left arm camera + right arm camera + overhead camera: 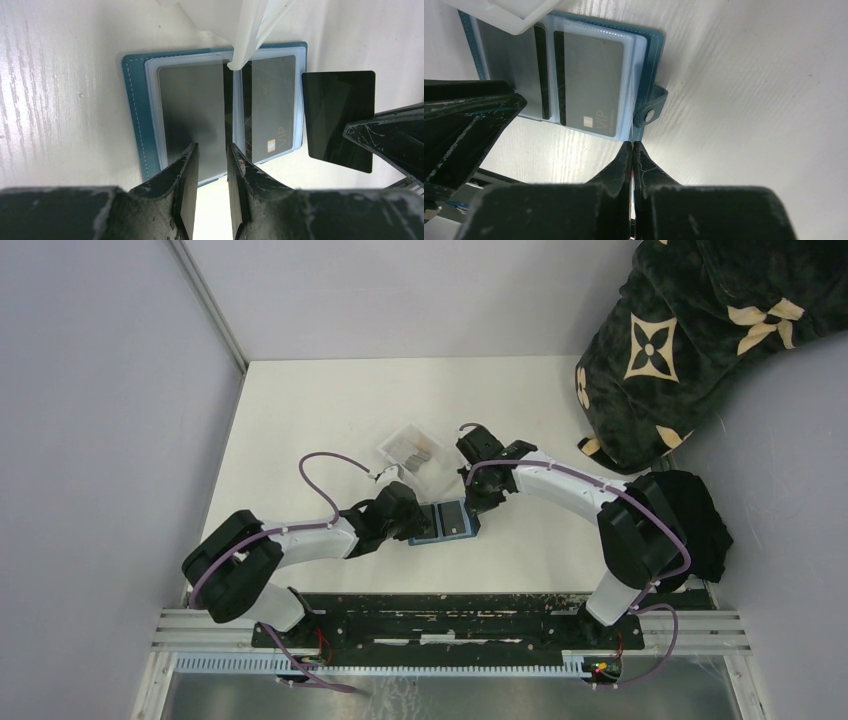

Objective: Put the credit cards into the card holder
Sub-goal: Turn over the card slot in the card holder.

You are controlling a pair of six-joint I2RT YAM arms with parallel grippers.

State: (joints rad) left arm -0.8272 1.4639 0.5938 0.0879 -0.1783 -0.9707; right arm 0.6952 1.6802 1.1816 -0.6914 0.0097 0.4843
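The teal card holder [452,521] [134,100] [652,55] lies open on the white table, its snap tab [650,115] at the right edge. A grey credit card [190,110] sits in its left clear pocket, its lower edge toward my left gripper [212,146] [413,519], which is open with its tips just above that edge. A grey VIP card [272,110] [591,80] fills the right pocket. My right gripper [633,144] [478,496] is shut on a dark card [337,117], held upright beside the holder's right edge.
A clear plastic tray [410,448] [240,20] [509,12] with more cards stands just behind the holder and overhangs it in both wrist views. Dark patterned fabric [700,330] fills the back right corner. A black cloth [705,520] lies by the right arm.
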